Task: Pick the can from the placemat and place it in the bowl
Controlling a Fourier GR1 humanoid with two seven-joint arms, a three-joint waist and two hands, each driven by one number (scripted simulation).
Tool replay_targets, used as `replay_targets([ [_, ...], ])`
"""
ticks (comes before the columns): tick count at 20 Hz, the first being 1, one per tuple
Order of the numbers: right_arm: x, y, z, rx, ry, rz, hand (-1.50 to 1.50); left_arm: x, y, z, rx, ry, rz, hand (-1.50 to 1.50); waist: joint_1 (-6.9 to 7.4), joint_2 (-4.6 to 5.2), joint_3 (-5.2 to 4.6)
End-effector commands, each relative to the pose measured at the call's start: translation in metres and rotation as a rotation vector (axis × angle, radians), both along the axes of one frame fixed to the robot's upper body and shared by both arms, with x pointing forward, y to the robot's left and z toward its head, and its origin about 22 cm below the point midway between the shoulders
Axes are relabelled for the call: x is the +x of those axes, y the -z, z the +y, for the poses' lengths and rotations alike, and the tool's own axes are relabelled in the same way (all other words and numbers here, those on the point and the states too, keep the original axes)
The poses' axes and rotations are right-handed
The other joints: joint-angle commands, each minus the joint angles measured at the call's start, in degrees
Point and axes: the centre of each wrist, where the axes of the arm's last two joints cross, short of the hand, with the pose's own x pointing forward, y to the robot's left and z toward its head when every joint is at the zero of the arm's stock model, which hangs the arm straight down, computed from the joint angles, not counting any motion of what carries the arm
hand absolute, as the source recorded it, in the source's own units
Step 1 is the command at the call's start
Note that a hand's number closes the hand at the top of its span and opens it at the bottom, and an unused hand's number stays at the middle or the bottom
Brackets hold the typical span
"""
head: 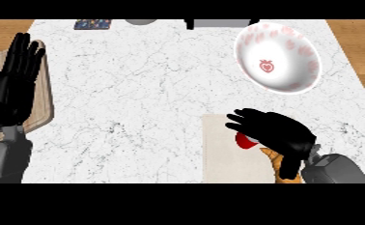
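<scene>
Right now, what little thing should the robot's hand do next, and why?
Probably close the right hand round the red can and lift it. That hand lies over the can on the placemat, hiding most of it, so I cannot tell whether it grips yet. The bowl waits farther back on the counter, apart from the mat. The left hand rests open at the left edge.

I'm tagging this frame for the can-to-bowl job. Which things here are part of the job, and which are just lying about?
Part of the job:
- can, red, mostly hidden under the right hand, whose fingers stretch out over it
- placemat, pale, beneath it
- bowl, white with red marks

Lying about:
- wooden board at the counter's left edge
- left hand, resting open over it
- dark patterned item at the far edge
- grey objects at the far edge
</scene>
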Motion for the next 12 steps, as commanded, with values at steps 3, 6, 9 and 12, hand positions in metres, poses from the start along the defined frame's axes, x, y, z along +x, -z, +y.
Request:
replay_targets([
  [3,0.007,0.015,0.015,-0.049,0.049,0.021,-1.5,-0.017,-0.007,-0.009,-0.008,-0.007,0.006,0.0,0.27,0.06,0.08],
  [6,0.015,0.018,0.012,-0.056,0.081,0.029,-1.5,0.002,0.002,-0.01,-0.009,0.002,0.009,0.0,0.03,0.12,0.07],
  [9,0.023,0.031,0.014,-0.08,0.045,0.005,-1.5,-0.009,0.005,0.009,0.008,0.008,0.016,0.0,0.28,0.13,0.07],
  [12,0.023,0.05,0.004,0.022,0.003,-0.027,1.5,0.005,0.019,-0.012,-0.012,0.002,-0.01,0.0,0.2,0.26,0.09],
])
